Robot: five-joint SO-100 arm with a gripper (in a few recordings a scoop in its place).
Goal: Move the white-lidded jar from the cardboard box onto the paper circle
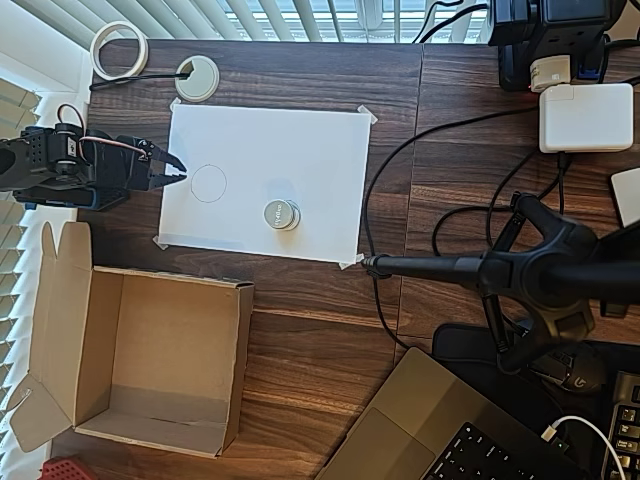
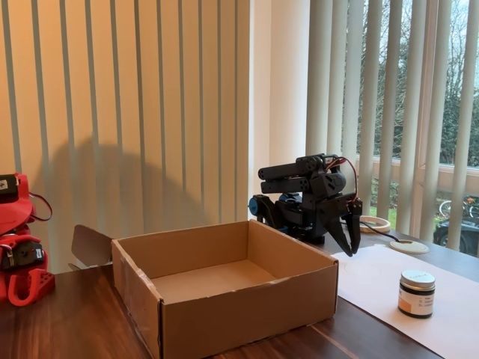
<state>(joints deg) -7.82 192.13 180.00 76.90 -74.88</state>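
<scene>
- White-lidded jar [image 1: 282, 214]: stands upright on the white paper sheet [image 1: 300, 140], toward the sheet's 6 o'clock edge in the overhead view; it is outside the cardboard box [image 1: 150, 360], whose floor shows bare.
- Paper circle [image 1: 209, 183]: a thin pencilled outline at about 10 o'clock from the jar, near it but not touching; the jar sits off this mark.
- Gripper [image 1: 176, 172]: at the sheet's 9 o'clock edge in the overhead view, tips just beside the circle and holding nothing. The fixed view shows its fingers pointing down and drawn close; whether a narrow gap remains between them is hard to judge at this scale.
- Handling, judged from appearance: the jar looks small, rigid and fairly light; the dark sides are probably glass or hard plastic, so smooth, apt to slip, and breakable if dropped. The flat lid offers no purchase from above.
- Suggested hold: across the round body just under the lid, jaws on opposite sides, square to the upright axis.
- Placement, judged: a short slide or lift toward 10 o'clock would centre the jar on the circle.
</scene>
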